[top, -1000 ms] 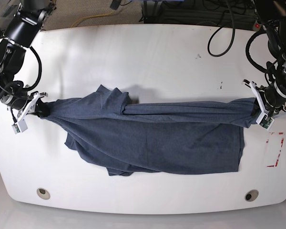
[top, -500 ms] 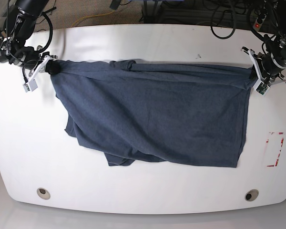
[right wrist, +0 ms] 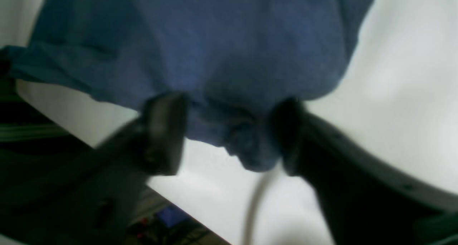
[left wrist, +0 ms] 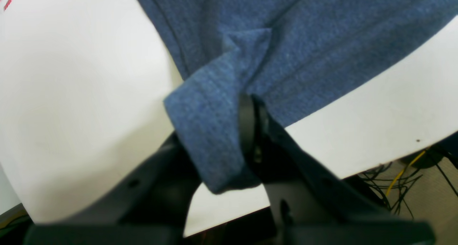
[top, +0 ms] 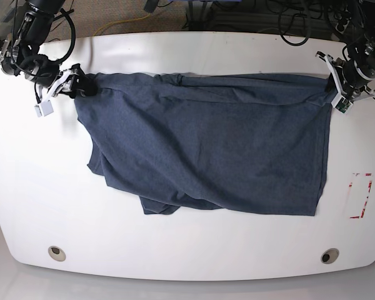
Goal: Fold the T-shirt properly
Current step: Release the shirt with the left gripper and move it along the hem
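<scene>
The white table (top: 187, 56) carried the whole scene, and across its far half the T-shirt (top: 206, 147) lay spread wide and flat, one rumpled fold poking out at its near edge. Up at the far right corner the left gripper (top: 337, 87) had its jaws nearly together — a bunched corner of navy cloth was pinched between them. Over at the far left corner the right gripper (top: 72, 83) showed its jaws standing apart, the cloth corner sagging loose between the fingers (right wrist: 164, 130) — blurred, but clearly unclamped.
</scene>
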Robot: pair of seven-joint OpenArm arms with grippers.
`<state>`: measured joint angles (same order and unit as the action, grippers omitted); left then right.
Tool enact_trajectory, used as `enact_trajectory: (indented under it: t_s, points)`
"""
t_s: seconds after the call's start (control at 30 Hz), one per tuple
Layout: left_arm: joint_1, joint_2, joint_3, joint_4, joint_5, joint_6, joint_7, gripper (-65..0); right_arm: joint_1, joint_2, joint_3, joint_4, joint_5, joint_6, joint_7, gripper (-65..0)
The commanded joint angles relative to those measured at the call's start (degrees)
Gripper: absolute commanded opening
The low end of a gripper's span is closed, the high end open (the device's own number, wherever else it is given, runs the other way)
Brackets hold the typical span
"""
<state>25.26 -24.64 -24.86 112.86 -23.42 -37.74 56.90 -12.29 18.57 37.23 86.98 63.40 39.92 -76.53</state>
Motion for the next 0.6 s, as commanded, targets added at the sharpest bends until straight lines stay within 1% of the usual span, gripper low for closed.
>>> enact_trajectory:
  t_s: [0.0, 0.03, 0.17, 0.3, 0.4, 0.53, 0.57]
  points:
    - [0.0, -1.1, -0.5, 0.7, -0.2, 0.2, -1.2, -57.5, -0.1, 1.1, 0.6, 0.9, 2.6, 0.1, 0.8, -18.9]
    - [-0.1, -1.1, -0.6, 0.7, -0.2, 0.2, -1.2, -57.5, -0.5, 1.1, 0.7, 0.9, 3.3, 0.1, 0.8, -17.3]
    - [-0.2, -1.1, -1.9, 0.7, -0.2, 0.2, -1.2, -57.5, -1.7, 1.0, 2.6, 0.7, 5.6, 0.1, 0.8, -17.9]
    - [-0.2, -1.1, -2.1, 0.7, -0.2, 0.2, -1.2, -57.1, -2.8, -1.2, 5.5, -1.2, 5.5, 0.1, 0.8, -17.9]
    - [-0.3, -1.1, -2.1, 0.7, -0.2, 0.2, -1.2, -57.1, -2.7, -1.6, 7.5, -4.5, 5.4, 0.1, 0.8, -17.9]
    - [-0.3, -1.0, -2.1, 0.7, -0.2, 0.2, -1.2, -57.4, -2.2, -2.0, 7.6, -8.3, 5.4, 0.1, 1.2, -18.1]
    - [-0.3, -1.0, -2.1, 0.7, -0.2, 0.2, -1.2, -57.5, -1.5, -3.1, 7.6, -8.6, 5.3, 0.1, 1.2, -18.7]
